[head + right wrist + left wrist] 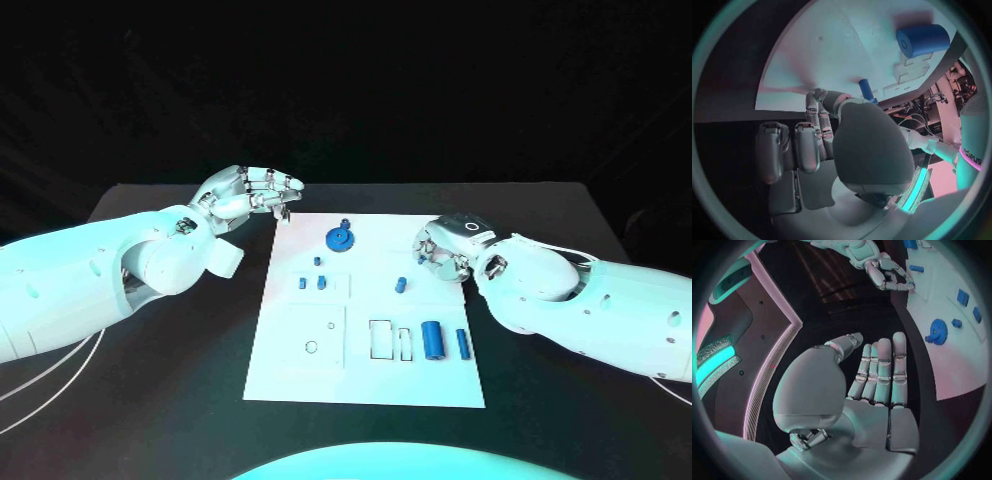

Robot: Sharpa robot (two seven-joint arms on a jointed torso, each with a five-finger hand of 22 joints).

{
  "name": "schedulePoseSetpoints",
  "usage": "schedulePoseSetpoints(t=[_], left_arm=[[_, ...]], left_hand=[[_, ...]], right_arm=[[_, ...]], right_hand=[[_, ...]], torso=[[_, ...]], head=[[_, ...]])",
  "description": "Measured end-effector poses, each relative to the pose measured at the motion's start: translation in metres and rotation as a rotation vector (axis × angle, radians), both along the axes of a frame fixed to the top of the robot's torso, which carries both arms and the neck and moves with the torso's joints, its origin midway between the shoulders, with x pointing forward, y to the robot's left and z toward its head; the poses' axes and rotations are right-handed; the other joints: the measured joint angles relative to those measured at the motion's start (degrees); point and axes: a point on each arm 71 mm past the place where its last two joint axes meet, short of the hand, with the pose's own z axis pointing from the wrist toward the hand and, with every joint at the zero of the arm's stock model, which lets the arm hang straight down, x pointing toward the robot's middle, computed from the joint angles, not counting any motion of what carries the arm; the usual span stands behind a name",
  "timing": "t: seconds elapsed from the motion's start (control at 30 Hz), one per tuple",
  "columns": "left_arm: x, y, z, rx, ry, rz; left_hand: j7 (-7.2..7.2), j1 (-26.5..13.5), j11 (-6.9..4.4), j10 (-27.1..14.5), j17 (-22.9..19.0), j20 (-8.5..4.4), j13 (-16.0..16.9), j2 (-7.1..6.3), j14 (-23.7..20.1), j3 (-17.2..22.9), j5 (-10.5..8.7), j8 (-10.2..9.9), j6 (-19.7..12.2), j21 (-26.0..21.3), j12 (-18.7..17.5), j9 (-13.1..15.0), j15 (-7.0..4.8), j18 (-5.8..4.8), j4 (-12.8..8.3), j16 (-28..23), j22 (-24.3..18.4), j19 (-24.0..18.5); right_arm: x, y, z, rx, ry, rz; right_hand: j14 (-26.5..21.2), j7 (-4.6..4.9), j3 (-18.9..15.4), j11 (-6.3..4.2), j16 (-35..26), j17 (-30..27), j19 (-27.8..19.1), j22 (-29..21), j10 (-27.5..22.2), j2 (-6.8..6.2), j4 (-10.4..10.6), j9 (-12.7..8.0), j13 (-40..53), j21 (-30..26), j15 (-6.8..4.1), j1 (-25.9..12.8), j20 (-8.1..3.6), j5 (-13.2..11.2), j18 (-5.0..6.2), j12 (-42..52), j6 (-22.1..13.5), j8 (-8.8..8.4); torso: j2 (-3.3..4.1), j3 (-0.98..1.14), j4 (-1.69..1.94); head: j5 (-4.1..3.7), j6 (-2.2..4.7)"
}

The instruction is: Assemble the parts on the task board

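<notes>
The white task board (289, 370) lies mid-table. On it are a blue gear (340, 238), several small blue pieces (312, 282) and blue cylinders (433, 342) near its right side. My left hand (254, 194) hovers off the board's far left corner; in the left wrist view its fingers (879, 371) are stretched out and hold nothing, with the gear (937, 331) beyond them. My right hand (450, 246) is at the board's right edge. In the right wrist view a small blue peg (866, 90) sticks out, pinched between its thumb and a finger.
A fat blue cylinder (923, 40) lies on the board (817, 55) just past my right hand. Empty recesses (381, 340) are cut into the board's near half. Black table (173, 380) surrounds the board on every side.
</notes>
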Motion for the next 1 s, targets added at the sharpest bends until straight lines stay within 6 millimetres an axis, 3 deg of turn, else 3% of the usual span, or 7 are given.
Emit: schedulePoseSetpoints(t=[0.4,0.6,1.0], left_arm=[[0.0,0.0,0.0,0.008,0.0,0.0],[0.0,0.0,-0.001,0.011,0.0,0.0],[0.0,-0.002,-0.001,0.012,0.001,-0.004]], left_hand=[[0.21,0.0,0.0,0.0,0.0,0.0,0.0,0.0,0.0,0.0,0.0,0.0,-0.21,0.0,0.0,-0.01,0.0,0.0,0.0,0.0,0.0,0.0],[0.21,0.0,0.0,0.0,0.0,0.0,0.0,0.0,0.0,0.0,0.0,0.0,-0.21,0.0,0.0,-0.01,0.0,0.0,0.0,0.0,0.0,0.0],[0.21,0.0,0.0,0.0,0.01,0.22,-0.06,0.0,0.0,0.0,0.0,0.0,-0.21,0.0,-0.2,0.04,0.0,0.0,0.0,0.0,0.0,0.22]], right_arm=[[-0.006,-0.005,0.019,0.08,-0.025,-0.006],[-0.012,0.001,0.023,0.113,-0.021,0.015],[-0.032,0.054,0.03,0.186,0.01,0.138]], right_hand=[[-0.07,0.02,0.0,-0.1,0.0,-0.07,0.0,-0.01,0.1,-0.01,0.0,0.03,-0.03,0.12,-0.07,-0.01,0.0,0.06,0.0,0.0,0.02,0.0],[-0.07,0.02,-0.01,-0.1,0.0,-0.06,0.0,-0.01,0.1,-0.02,0.0,0.02,-0.07,0.12,-0.07,-0.01,0.0,0.15,0.0,0.0,0.02,-0.02],[-0.07,0.01,-0.01,-0.1,0.0,-0.06,0.0,-0.02,0.1,-0.03,0.0,-0.09,-0.09,0.12,-0.07,-0.01,0.01,0.15,0.0,-0.01,0.0,-0.22]], torso=[[-0.01,-0.01,-0.03],[0.04,0.02,-0.02],[0.08,0.07,-0.01]], head=[[-0.09,0.08],[-0.01,0.13],[1.01,-0.27]])
